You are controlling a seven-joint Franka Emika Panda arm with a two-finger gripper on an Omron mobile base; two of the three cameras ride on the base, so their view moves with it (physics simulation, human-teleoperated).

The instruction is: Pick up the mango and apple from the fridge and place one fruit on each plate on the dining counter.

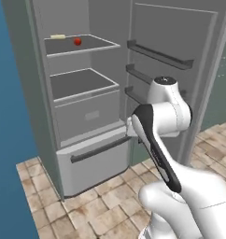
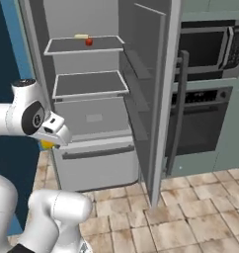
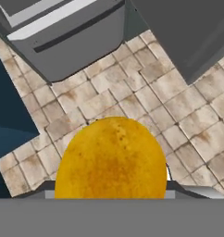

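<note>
Clamped on the mango (image 3: 111,157) over tiled floor (image 3: 132,97), risking a slip and drop if swung sharply toward the dining counter.

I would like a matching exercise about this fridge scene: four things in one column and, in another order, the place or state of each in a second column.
Column one:
1. mango
2. apple
3. pale yellow stick
4. fridge door

Column two:
A. stands swung open
B. on the top shelf, the red one
C. held between the jaws, above the tiled floor
D. on the top shelf, lying at the back left

Right pairs: 1-C, 2-B, 3-D, 4-A
</note>
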